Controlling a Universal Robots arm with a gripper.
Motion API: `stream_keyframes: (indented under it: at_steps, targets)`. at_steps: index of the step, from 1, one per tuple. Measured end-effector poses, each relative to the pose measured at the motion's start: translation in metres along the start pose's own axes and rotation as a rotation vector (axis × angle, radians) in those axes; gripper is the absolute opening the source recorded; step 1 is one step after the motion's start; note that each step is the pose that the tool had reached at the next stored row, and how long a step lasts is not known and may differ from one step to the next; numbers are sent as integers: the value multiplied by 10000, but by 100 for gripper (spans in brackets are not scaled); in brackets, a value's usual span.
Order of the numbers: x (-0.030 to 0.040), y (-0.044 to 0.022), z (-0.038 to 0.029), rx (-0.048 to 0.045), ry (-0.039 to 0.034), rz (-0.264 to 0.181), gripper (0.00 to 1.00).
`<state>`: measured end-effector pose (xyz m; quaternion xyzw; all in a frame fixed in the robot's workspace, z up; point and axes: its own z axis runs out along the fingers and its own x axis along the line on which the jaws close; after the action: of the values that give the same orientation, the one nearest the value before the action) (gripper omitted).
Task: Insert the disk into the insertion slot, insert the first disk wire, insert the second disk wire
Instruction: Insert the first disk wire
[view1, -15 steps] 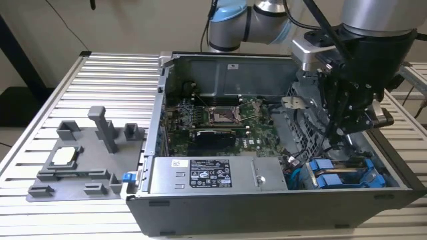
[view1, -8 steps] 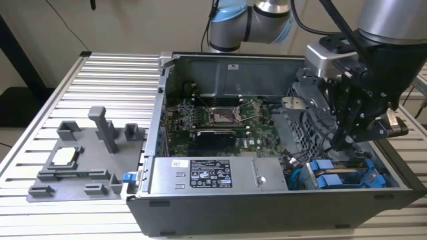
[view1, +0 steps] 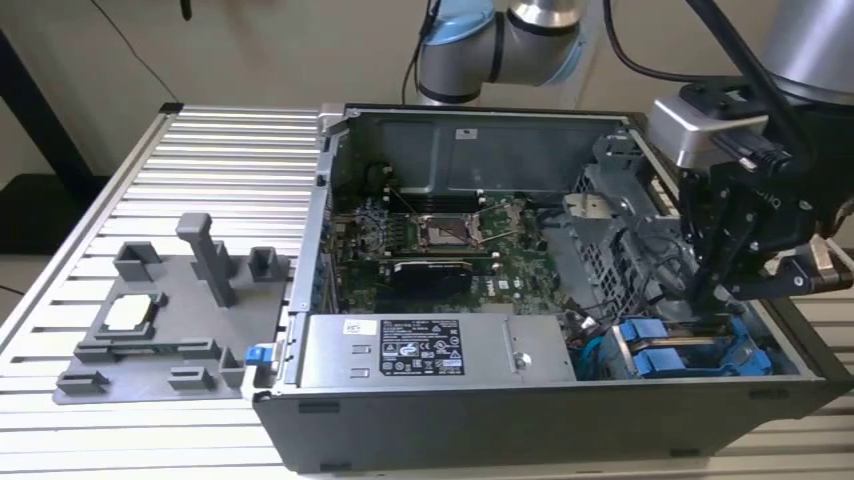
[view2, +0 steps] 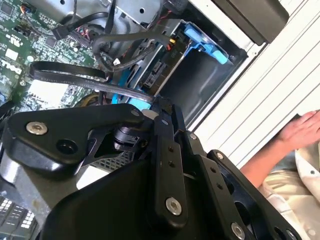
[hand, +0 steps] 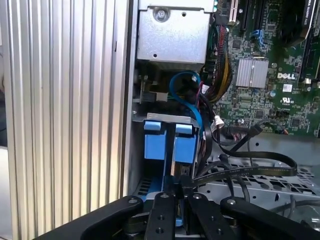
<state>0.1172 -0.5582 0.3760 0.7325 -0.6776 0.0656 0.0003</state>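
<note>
The hand (view1: 703, 292) hangs low inside the computer case (view1: 534, 420), just beside two blue carriers (view1: 667, 355). Whether it is open or shut cannot be told.

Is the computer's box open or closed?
Open. The case has no side panel on, so the green board inside shows.

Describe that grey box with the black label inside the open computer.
The grey box is a long rectangular housing of dull sheet metal, lying flat along the near wall of the open computer case in the exterior view. Its top carries a black label and a small white sticker. At its end toward the exterior view's right, cables bunch beside it.
</note>
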Motion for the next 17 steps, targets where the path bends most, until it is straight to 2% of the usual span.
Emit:
stream_keyframes:
  at_steps: [6, 8, 9, 10, 15, 16, 17]
  targets:
    - [84, -115, 26, -223, -17, -20, 16]
    - [84, -117, 27, -228, -18, -19, 16]
    - [85, -117, 27, -225, -55, -15, 16]
    - [85, -117, 28, -214, -217, 0, 16]
    - [87, -118, 28, -145, -1133, 88, 16]
    - [88, -118, 28, -132, -1304, 110, 16]
    - [91, -117, 29, -123, -1440, 133, 16]
